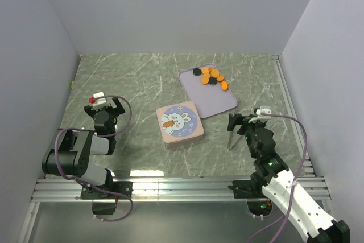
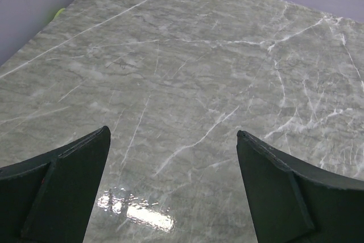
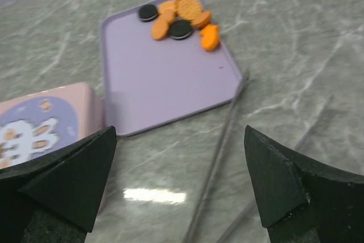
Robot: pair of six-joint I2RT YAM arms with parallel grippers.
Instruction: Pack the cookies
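Over the bench [image 1: 142, 78], the left arm [image 1: 71, 155] folds back left of the tin [image 1: 180, 122], left jaws released; the right arm [image 1: 284, 189] reaches forward right of it, right jaws released. Behind the tin lies the tray [image 1: 207, 99], the cookies [image 1: 211, 76] flat, clustered at the end farthest from the tin. Two thin rods lie right of the tin.
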